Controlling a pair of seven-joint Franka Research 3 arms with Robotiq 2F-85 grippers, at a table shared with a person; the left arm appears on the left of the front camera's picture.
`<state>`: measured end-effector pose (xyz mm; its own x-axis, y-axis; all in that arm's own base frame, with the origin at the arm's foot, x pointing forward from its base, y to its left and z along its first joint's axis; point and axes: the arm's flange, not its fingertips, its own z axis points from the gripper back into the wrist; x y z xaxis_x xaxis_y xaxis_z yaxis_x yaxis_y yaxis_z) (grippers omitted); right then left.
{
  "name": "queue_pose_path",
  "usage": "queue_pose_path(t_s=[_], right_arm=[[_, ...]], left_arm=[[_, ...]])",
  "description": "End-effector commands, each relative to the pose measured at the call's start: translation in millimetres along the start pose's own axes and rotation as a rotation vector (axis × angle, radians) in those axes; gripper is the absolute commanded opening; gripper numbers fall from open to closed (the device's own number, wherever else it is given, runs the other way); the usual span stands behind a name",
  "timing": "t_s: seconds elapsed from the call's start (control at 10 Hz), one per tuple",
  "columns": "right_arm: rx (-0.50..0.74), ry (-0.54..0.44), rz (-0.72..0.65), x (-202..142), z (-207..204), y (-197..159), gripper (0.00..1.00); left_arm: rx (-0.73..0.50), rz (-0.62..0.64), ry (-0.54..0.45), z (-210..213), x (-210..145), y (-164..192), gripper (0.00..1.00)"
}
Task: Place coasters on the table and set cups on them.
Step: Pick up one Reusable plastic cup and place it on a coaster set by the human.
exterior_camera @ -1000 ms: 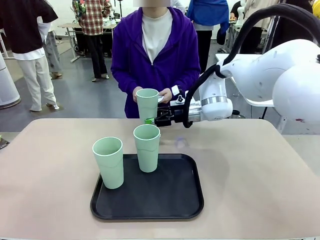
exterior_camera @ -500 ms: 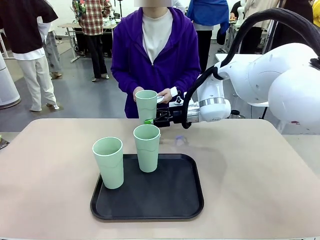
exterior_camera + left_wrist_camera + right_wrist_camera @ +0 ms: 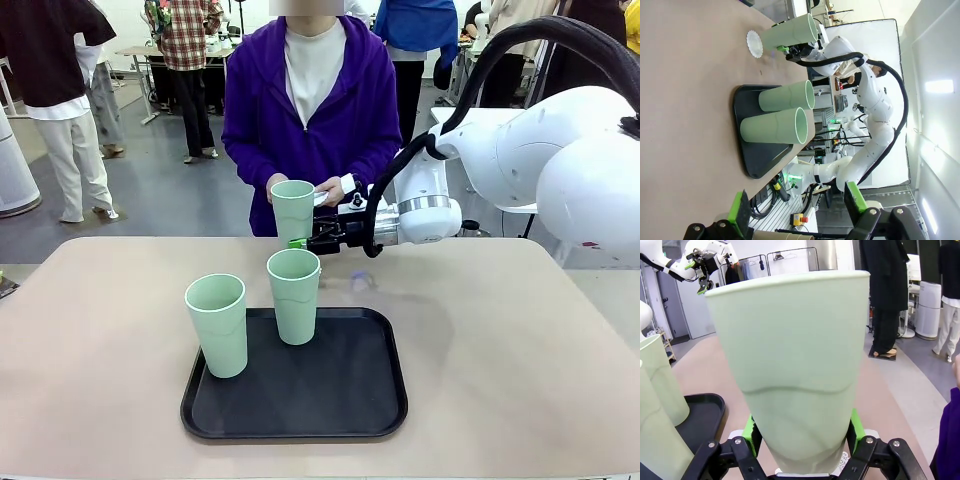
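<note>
The right claw [image 3: 303, 242] is pinched on the lower part of one upright cup [image 3: 293, 208], a green pad on either side of it in the right wrist view [image 3: 802, 440]. Directly under that cup lies a scalloped white coaster [image 3: 754, 43], its lacy rim peeking out beside the base; whether base and coaster touch I cannot tell. Just past the claw runs the far edge of the surface [image 3: 500, 350], and right behind that edge stands a person, one hand [image 3: 333, 188] close beside the cup's rim, so there is little room on that side. To either side of the claw the surface is bare and wide. On the robot's side of the claw sits a black tray [image 3: 300, 405] with a raised lip, carrying the two other cups [image 3: 294, 296], both upright; the nearer one's rim is just beside the claw, while the other [image 3: 217, 325] stands apart near the tray's left edge. The left claw [image 3: 795, 205] is spread wide with nothing between its pads, well apart from the tray and the right claw.
</note>
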<state>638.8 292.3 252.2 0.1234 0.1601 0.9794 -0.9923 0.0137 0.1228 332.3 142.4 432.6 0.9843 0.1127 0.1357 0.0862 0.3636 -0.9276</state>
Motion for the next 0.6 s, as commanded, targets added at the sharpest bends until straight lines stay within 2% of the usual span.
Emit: queue_pose_path(t_s=[0.0, 0.5], right_arm=[[0.005, 0.005, 0.037, -5.3, 2.7, -1.3, 0.81], [-0.007, -0.032, 0.031, -20.4, 3.7, -9.4, 0.81]], left_arm=[[-0.01, -0.014, 0.0, 2.5, -0.6, -0.3, 1.0], [-0.01, -0.014, 0.0, 2.5, -0.6, -0.3, 1.0]])
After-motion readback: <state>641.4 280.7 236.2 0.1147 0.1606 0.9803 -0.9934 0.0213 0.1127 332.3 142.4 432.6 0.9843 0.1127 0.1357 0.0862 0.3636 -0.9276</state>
